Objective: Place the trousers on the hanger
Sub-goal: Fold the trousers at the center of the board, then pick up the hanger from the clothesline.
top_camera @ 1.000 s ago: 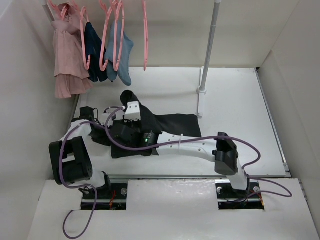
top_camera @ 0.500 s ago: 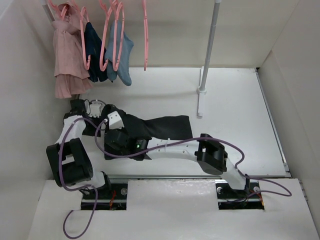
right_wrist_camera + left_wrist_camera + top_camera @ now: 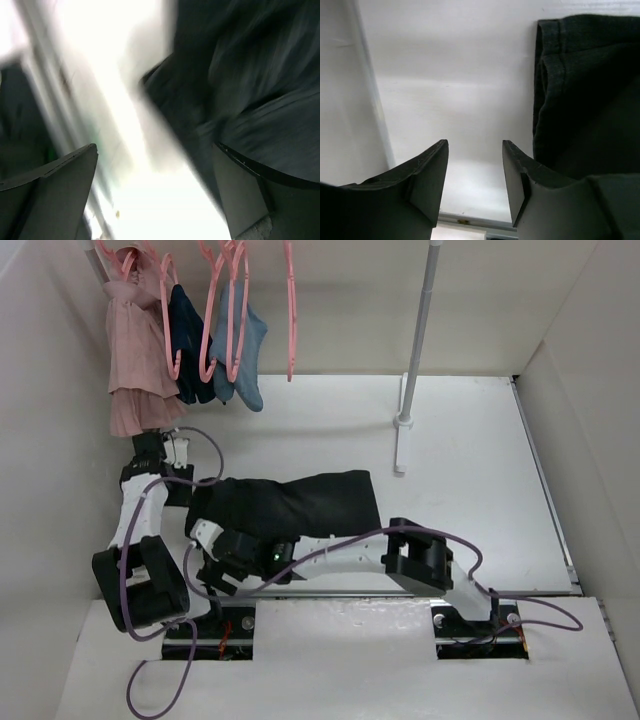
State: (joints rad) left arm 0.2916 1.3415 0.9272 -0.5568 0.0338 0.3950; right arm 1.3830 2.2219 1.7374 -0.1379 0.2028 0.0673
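Observation:
The black trousers [image 3: 290,503] lie in a folded heap on the white table, left of centre. They also fill the right side of the left wrist view [image 3: 585,100] and the upper right of the blurred right wrist view [image 3: 240,75]. My right gripper [image 3: 207,555] [image 3: 155,185] hovers at the heap's near left corner, open wide with nothing between its fingers. My left gripper [image 3: 152,462] [image 3: 475,170] is by the left wall, left of the trousers, open and empty. The bare pink hanger [image 3: 291,310] hangs from the rail at the back.
Other pink hangers carry a pink garment [image 3: 132,350], a navy one [image 3: 186,330] and a light-blue one [image 3: 250,350] at the back left. A white pole [image 3: 418,330] stands on its base mid-table. The left wall [image 3: 350,100] is close to my left gripper.
The right gripper drew the trousers toward the near left, then opened and let them go. The left gripper moved away toward the left wall and opened wider.

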